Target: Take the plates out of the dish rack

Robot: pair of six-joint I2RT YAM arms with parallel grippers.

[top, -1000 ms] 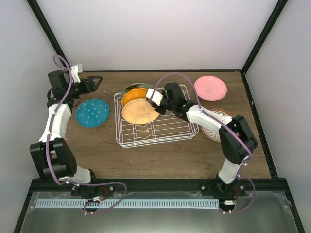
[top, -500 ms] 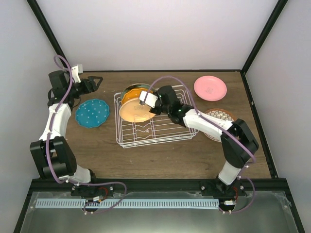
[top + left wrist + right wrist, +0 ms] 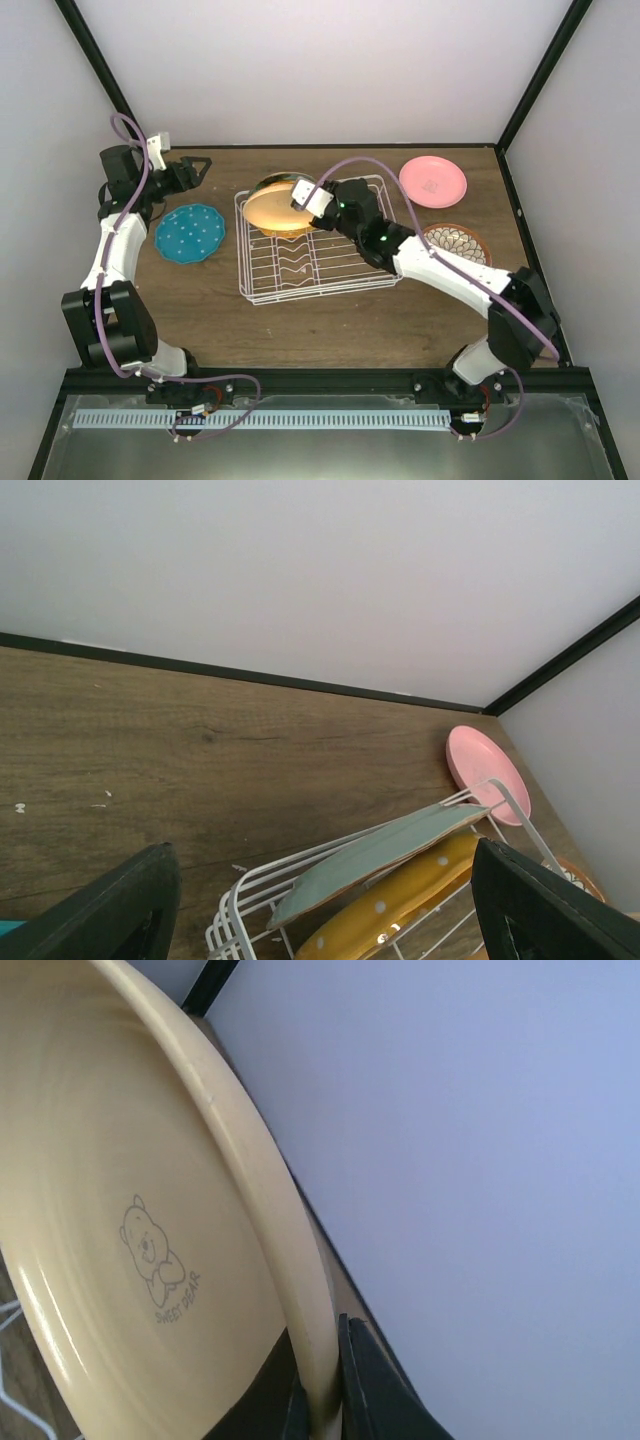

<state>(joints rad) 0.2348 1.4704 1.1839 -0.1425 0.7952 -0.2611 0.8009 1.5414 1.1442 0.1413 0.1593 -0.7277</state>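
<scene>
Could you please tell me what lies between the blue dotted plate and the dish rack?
Nothing: the top view shows only bare tabletop between the blue dotted plate and the dish rack, on its left side.

Lab test enclosure, white walls [image 3: 330,70], black frame [image 3: 539,73], wooden tabletop [image 3: 200,300]

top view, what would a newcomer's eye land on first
The pale yellow plate stands out, tilted over the far left of the dish rack, the right jaws shut on its rim. Already out: a dotted teal plate left of the rack, a pink plate far right.
</scene>
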